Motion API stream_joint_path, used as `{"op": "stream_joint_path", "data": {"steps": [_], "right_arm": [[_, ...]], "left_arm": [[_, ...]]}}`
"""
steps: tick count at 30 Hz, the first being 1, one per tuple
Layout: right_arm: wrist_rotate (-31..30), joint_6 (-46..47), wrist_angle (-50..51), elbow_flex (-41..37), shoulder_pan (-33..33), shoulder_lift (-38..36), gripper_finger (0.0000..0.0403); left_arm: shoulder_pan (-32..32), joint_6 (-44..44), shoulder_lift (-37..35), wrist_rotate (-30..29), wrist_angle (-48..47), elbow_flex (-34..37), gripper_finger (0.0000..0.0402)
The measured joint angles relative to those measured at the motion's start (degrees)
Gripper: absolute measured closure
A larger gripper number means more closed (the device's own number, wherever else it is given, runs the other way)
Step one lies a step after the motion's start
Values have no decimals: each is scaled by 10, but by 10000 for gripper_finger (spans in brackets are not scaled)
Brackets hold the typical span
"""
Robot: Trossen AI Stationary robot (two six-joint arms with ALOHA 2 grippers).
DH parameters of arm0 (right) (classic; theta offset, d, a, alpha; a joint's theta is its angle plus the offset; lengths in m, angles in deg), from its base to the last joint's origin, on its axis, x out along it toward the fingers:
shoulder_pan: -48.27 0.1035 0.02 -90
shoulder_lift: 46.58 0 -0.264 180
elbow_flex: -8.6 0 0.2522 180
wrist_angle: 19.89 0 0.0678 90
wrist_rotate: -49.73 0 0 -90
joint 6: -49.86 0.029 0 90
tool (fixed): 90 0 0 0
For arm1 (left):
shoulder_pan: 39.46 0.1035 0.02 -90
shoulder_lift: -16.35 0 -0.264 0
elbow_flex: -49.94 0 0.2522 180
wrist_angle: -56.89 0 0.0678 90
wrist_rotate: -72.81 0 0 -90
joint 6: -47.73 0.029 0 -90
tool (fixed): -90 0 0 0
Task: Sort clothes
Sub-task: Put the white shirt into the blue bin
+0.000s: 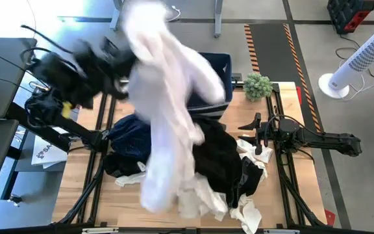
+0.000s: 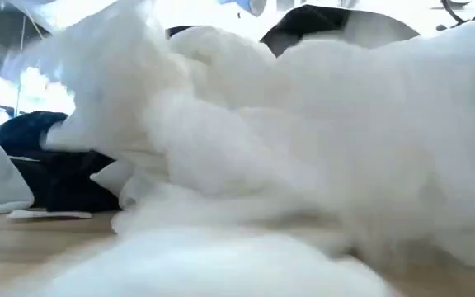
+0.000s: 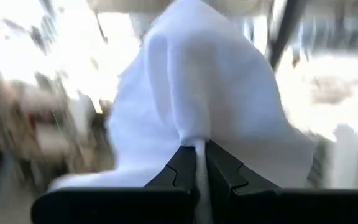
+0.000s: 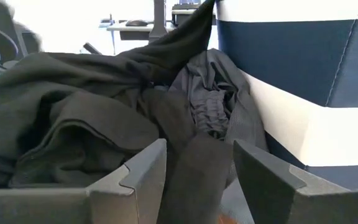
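My left gripper [image 3: 201, 163] is raised high over the table's far left and shut on a large white garment [image 1: 164, 97], which hangs down in a long blurred drape onto the pile. The pile [image 1: 200, 162] holds black garments [image 1: 223, 159], a navy one [image 1: 130, 130] and small white pieces [image 1: 245, 211]. My right gripper [image 4: 197, 168] is open and low at the table's right, its fingers facing a black garment [image 4: 73, 118] without touching it. The dark blue bin [image 1: 216, 68] stands at the far middle. My left gripper pinches a bunched fold of the white garment [image 3: 199, 132] between its two shut fingers. The cloth spreads out past the fingertips and hangs below the gripper, its lower end [image 1: 158, 188] reaching the pile near the table's front.
A small green plant [image 1: 258, 84] stands at the far right of the table. A white fan [image 1: 362, 58] stands on the floor beyond the right edge. The low view is almost filled by white cloth [image 2: 303, 148].
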Motion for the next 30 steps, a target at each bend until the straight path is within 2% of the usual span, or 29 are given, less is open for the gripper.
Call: {"op": "stream_joint_path", "data": {"steps": [3,8,11,15,17,19,22,25,30], "right_arm": [[0,0,0,0,0,0,219],[0,0,0,0,0,0,219],[0,0,0,0,0,0,219],[0,0,0,0,0,0,219],[0,0,0,0,0,0,219],[0,0,0,0,0,0,219],[0,0,0,0,0,0,219],[0,0,0,0,0,0,219],[0,0,0,0,0,0,219]], "left_arm": [[52,54,14,49,98,-7,395],[145,34,85,183,218,-46,396],[197,10,155,235,269,-118,396],[257,8,256,294,274,-254,396],[286,21,266,304,356,-229,396],[317,4,274,299,389,-214,396],[366,-37,282,312,356,-226,396],[399,-40,286,347,293,-234,395],[428,-50,303,403,92,-231,389]]}}
